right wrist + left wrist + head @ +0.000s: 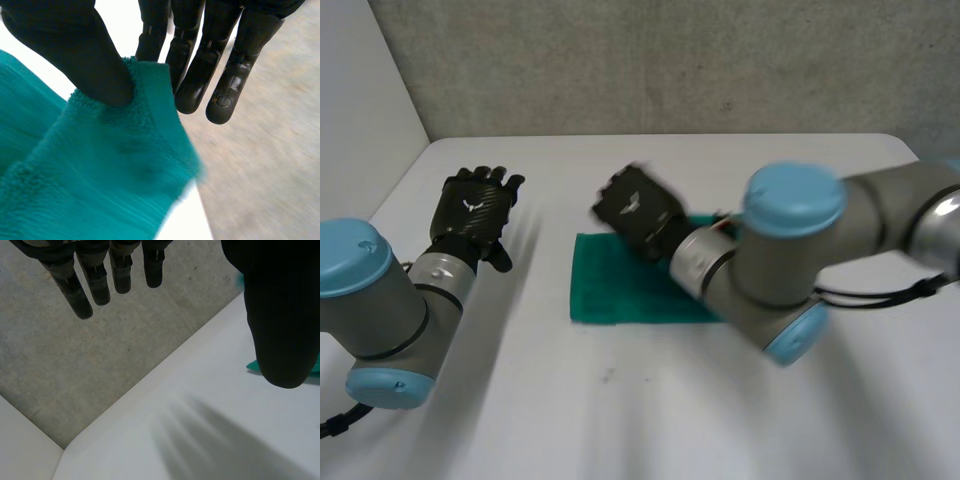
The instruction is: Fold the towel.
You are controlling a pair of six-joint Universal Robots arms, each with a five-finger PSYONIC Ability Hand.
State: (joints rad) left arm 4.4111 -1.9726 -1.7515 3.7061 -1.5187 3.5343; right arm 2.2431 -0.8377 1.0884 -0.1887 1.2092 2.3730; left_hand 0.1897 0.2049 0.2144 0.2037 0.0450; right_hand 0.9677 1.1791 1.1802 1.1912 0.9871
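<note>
We note the right hand (632,205) pinching a corner of the towel (620,290) between thumb and fingers, the rest flat beneath its wrist, presumably for folding over (left hand (473,212) aside, fingers straight).

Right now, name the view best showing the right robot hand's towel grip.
Right wrist view: the right robot hand pinches the towel edge, thumb against fingers. Head view shows its back over the towel; left wrist view, a towel sliver.

Towel (620,285) lies on table (640,410), right of left robot hand (475,215).
</note>
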